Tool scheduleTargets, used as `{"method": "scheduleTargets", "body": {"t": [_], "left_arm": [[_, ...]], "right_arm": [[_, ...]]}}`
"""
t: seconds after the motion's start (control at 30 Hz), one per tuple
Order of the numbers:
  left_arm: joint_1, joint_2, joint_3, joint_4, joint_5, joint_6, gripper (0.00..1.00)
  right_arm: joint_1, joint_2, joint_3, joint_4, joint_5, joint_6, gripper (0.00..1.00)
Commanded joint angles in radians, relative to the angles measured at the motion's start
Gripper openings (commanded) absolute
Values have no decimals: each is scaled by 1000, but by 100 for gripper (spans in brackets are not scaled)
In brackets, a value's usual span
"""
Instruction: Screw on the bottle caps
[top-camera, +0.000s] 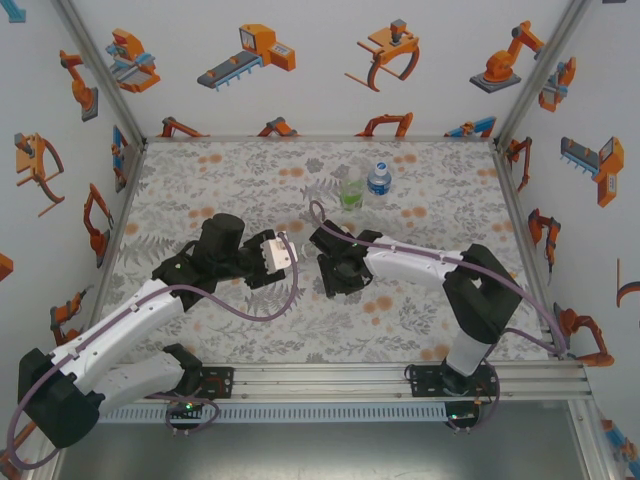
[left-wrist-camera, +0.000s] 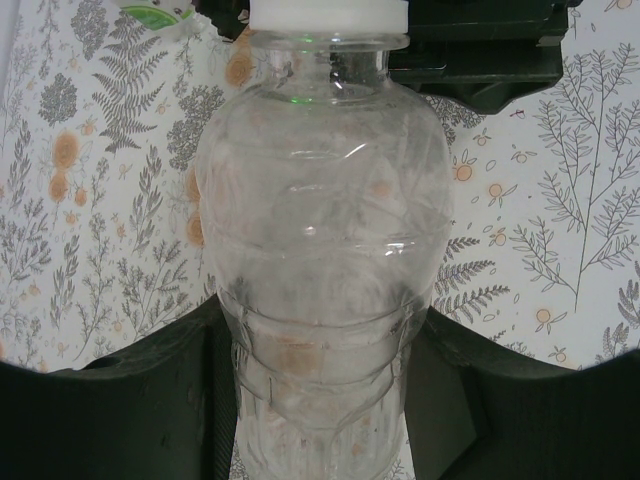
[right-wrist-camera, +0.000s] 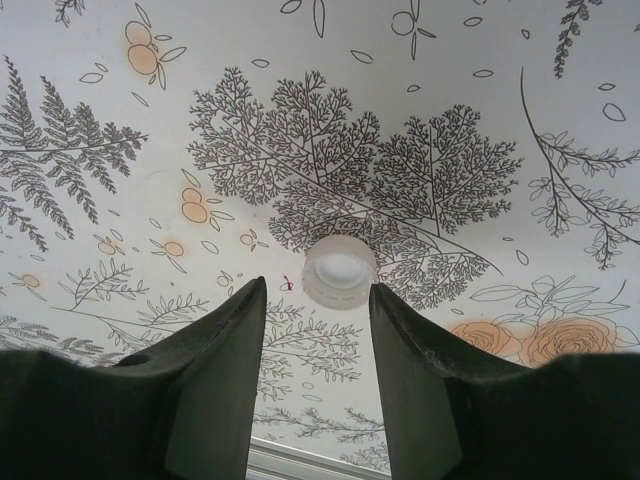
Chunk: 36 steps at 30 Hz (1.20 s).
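My left gripper (top-camera: 272, 255) is shut on the colourless bottle (left-wrist-camera: 320, 230), its fingers (left-wrist-camera: 150, 400) pressing both sides of the ribbed body. A white cap (left-wrist-camera: 327, 12) sits on that bottle's neck. My right gripper (top-camera: 335, 275) hangs just right of the neck, pointing down at the mat. It is open, and a loose white cap (right-wrist-camera: 340, 272) lies on the mat just beyond its fingertips (right-wrist-camera: 250, 300), apart from both. The green-tinted bottle (top-camera: 351, 188) and the blue-labelled bottle (top-camera: 378, 182) stand upright side by side at the back of the mat.
The floral mat (top-camera: 200, 180) covers the table, fenced by white walls with robot stickers and a metal frame (top-camera: 510, 215). The aluminium rail (top-camera: 330, 378) carrying both arm bases runs along the near edge. Purple cables loop beside each arm.
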Motion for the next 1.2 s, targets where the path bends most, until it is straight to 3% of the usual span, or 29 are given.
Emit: {"method": "scheduleTargets", "body": {"t": [0.0, 1.17], "left_arm": [[4, -14, 3, 0, 23, 7, 0], [4, -9, 3, 1, 25, 8, 0]], "right_arm": [[7, 14, -9, 7, 0, 18, 45], [9, 50, 11, -28, 15, 11, 46]]}}
